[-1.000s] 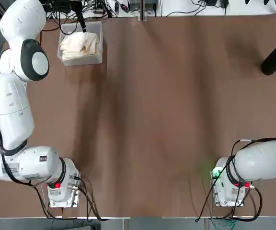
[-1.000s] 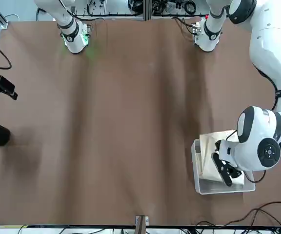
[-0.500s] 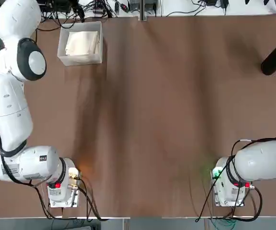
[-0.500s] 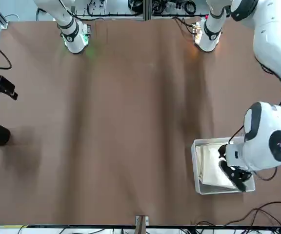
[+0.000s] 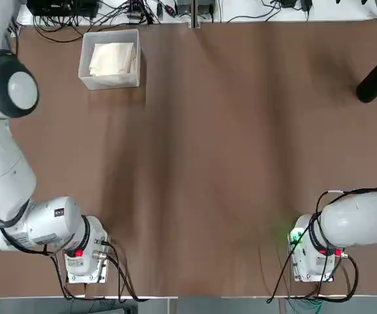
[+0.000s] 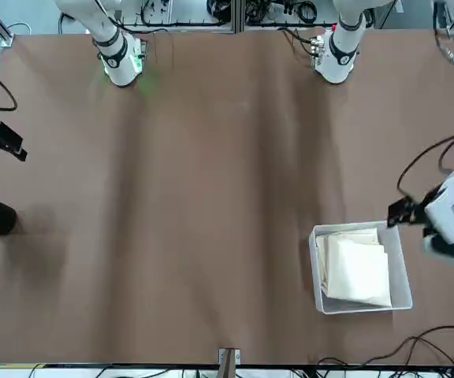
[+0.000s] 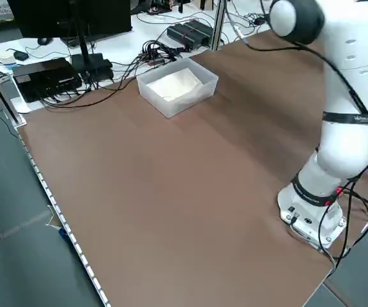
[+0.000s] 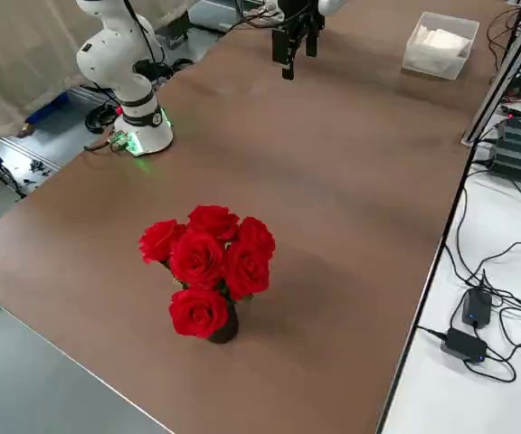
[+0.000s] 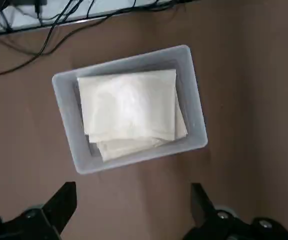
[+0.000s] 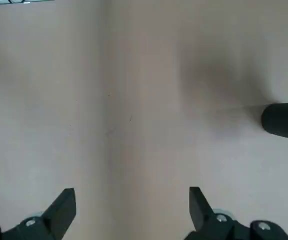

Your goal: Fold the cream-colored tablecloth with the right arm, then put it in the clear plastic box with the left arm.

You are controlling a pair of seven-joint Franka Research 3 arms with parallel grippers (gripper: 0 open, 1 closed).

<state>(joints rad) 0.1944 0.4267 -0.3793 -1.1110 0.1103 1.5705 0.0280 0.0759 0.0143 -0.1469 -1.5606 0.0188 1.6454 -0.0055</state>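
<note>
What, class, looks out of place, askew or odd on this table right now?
Nothing stands out. The folded cream tablecloth lies wholly inside the clear plastic box, which sits upright near the table's far edge. A vase of red roses stands upright.

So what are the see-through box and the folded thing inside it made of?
The small clear rectangular box looks like frosted, smooth plastic: the brown table shows faintly through its walls. The folded cream cloth looks like soft matte fabric, with creases and layered edges.
</note>
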